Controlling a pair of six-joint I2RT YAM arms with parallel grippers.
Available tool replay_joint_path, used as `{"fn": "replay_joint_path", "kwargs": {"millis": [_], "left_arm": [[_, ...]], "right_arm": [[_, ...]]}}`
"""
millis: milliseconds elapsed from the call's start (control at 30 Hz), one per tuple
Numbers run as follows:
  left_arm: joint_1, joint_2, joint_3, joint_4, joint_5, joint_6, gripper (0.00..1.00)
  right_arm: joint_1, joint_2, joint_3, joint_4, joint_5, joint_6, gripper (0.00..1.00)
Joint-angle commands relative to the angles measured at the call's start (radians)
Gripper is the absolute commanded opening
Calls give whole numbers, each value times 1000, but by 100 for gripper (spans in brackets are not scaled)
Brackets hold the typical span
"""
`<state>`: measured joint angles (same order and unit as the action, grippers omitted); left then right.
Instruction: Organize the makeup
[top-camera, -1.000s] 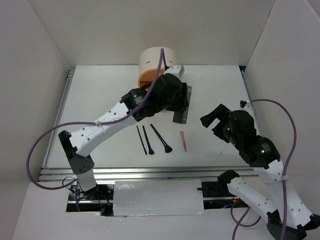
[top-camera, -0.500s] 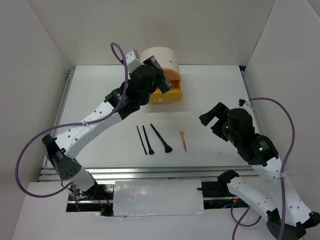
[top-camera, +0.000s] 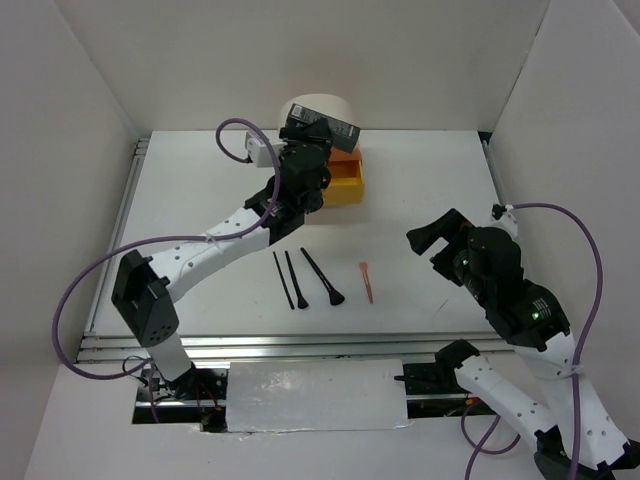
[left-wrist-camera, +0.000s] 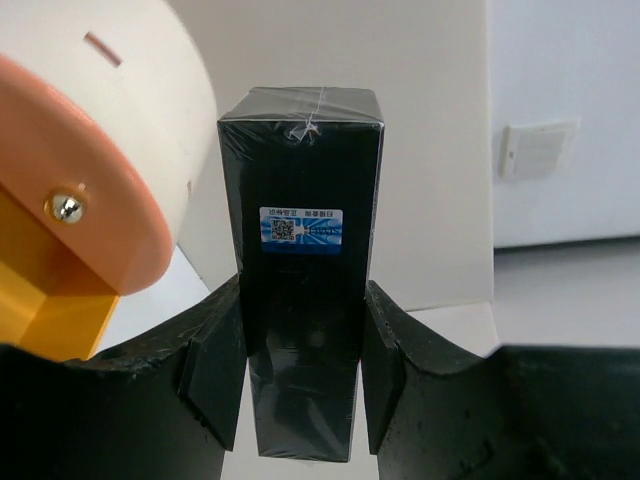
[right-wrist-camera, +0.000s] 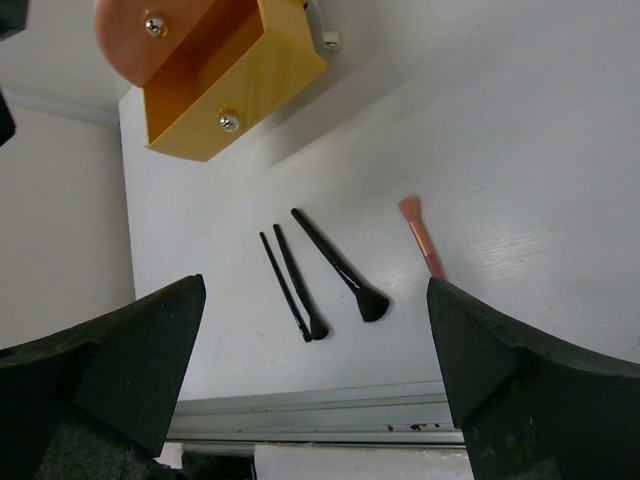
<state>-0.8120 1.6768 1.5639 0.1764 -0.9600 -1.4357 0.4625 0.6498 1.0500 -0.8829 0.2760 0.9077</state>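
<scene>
My left gripper (top-camera: 310, 142) is shut on the dark grey rectangular box (top-camera: 325, 127) and holds it level over the top of the cream organizer (top-camera: 330, 103). In the left wrist view the box (left-wrist-camera: 300, 230) stands between both fingers (left-wrist-camera: 214, 370), beside the organizer (left-wrist-camera: 130, 120). Two thin black sticks (top-camera: 289, 279), the black flared brush (top-camera: 322, 277) and one salmon-pink stick (top-camera: 367, 282) lie on the table in front. My right gripper (top-camera: 440, 235) is open and empty, above and right of them. The right wrist view shows the sticks (right-wrist-camera: 290, 285), brush (right-wrist-camera: 340, 265) and pink stick (right-wrist-camera: 420, 235).
The organizer's yellow drawer (top-camera: 347, 180) with a yellow front stands pulled out toward the table's middle; it also shows in the right wrist view (right-wrist-camera: 235, 85). White walls enclose the table on three sides. A metal rail (top-camera: 250, 345) runs along the near edge.
My left gripper has swung with the box from in front of the drawer up and back, over the organizer's top. The open drawer has come into view. The right arm shifted slightly.
</scene>
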Motion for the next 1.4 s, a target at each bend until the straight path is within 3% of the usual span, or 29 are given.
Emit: {"fn": "replay_joint_path", "kwargs": {"millis": [0,300,767,1067,1367], "left_arm": [[-1,40,42,77,-74,-187,0],[7,109,99,-124,-95,-428,0],[16,141,90,-331,-125,-520,4],[31,158,59,-333,-94,-543,6],[53,166,-1,-299,-42,-557,19]], "right_arm": [[5,-10,-11,28,26,0,100],[7,-26,-7,22,34,-30,100],[4,-38,-31,25,5,-52,100],[4,-42,-47,36,-9,-56,100],[7,-50,-71,42,-15,-56,100]]}}
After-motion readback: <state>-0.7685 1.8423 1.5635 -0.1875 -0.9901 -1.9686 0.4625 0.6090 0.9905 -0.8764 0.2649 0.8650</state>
